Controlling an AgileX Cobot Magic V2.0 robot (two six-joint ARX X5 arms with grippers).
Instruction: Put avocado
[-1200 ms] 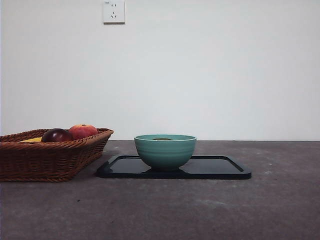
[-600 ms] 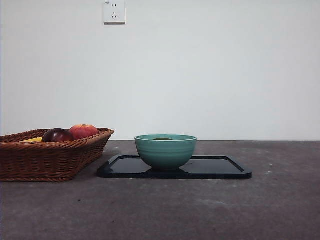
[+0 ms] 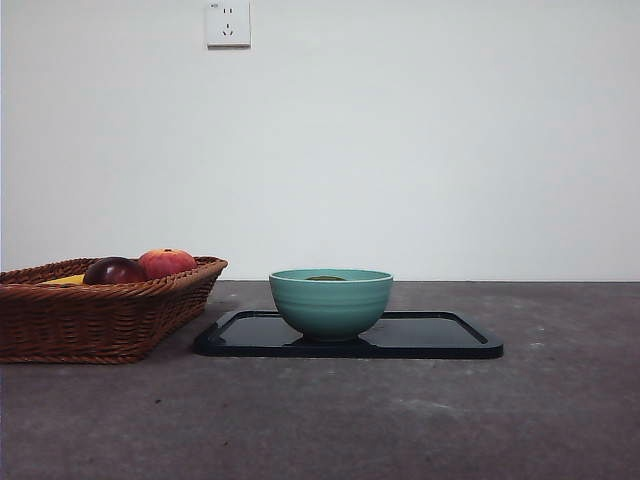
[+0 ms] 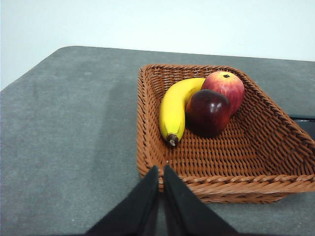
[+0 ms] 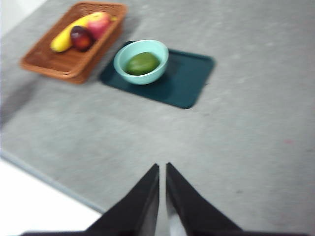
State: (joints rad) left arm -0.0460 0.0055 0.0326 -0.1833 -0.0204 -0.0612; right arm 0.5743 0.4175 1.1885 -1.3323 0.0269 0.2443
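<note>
The dark-green avocado (image 5: 141,63) lies inside the teal bowl (image 5: 141,61), which stands on the black tray (image 5: 184,78). In the front view only a sliver of the avocado (image 3: 325,277) shows above the bowl (image 3: 331,302) rim. My right gripper (image 5: 162,169) is shut and empty, high above the table and far from the bowl. My left gripper (image 4: 161,172) is shut and empty too, hovering just outside the near rim of the wicker basket (image 4: 216,187). Neither arm shows in the front view.
The wicker basket (image 3: 95,310) stands left of the tray (image 3: 440,340) and holds a banana (image 4: 174,109), a dark maroon fruit (image 4: 207,112) and a red-orange peach-like fruit (image 4: 225,87). A wall socket (image 3: 228,23) sits on the wall behind.
</note>
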